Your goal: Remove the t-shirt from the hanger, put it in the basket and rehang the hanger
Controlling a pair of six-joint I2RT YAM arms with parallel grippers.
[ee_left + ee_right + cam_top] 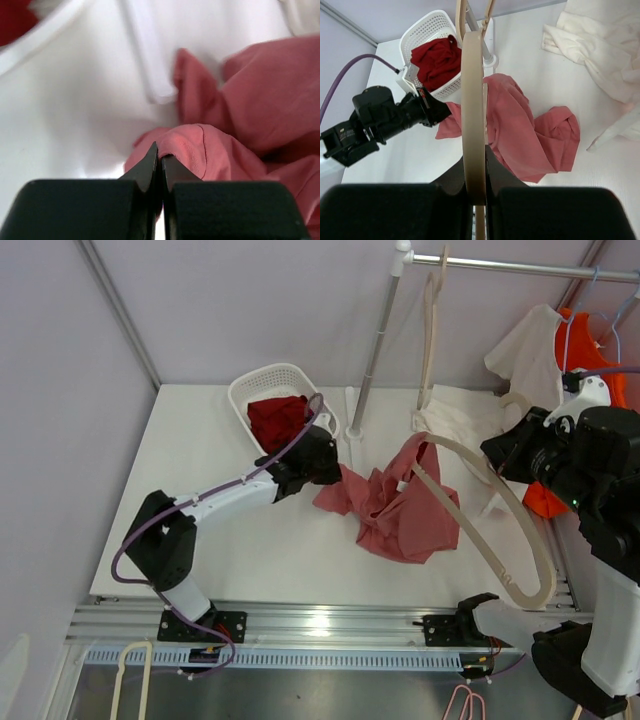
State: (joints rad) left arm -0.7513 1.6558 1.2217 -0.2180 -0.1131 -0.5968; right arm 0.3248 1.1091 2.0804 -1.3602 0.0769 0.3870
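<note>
The pink t-shirt (400, 508) lies crumpled on the white table, with one end of the beige hanger (500, 530) still tucked in its upper folds. My left gripper (336, 472) is shut on a fold at the shirt's left edge; in the left wrist view the jaws (160, 154) pinch the pink fabric (240, 120). My right gripper (497, 462) is shut on the hanger's curved arm. In the right wrist view the hanger (472, 115) runs between the jaws (479, 177), with the shirt (525, 135) beyond it to the right.
A white basket (262, 388) holding a dark red cloth (277, 417) stands behind the left gripper. The rack's pole (375, 345) and rail carry another hanger (430, 320) and white and orange garments (545, 355). A white cloth (462, 418) lies on the table.
</note>
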